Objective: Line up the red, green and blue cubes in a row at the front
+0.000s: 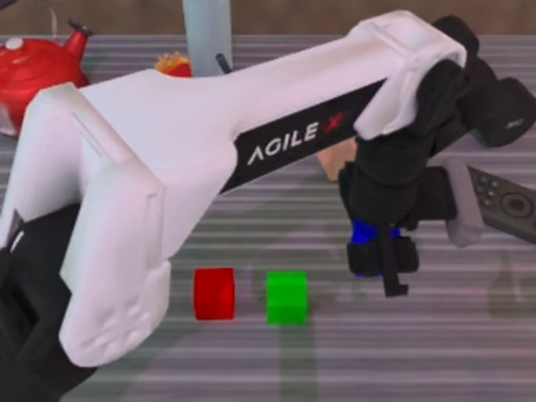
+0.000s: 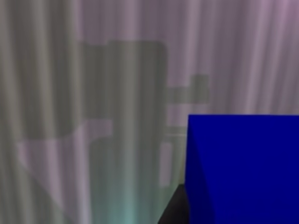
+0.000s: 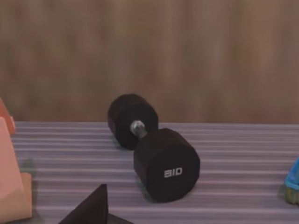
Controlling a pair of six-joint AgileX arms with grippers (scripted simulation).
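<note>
My left end effector pinches the blue cube; it is light, stiff and glossy, so I grip its flat sides.

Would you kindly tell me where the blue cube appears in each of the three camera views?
Top view: the blue cube peeks out between the left end effector fingers, right of the green cube.
Left wrist view: it fills the lower right corner, held above the striped table.
Right wrist view: not in it; a dumbbell and other objects show.
Shared landmark: the striped table.
</note>
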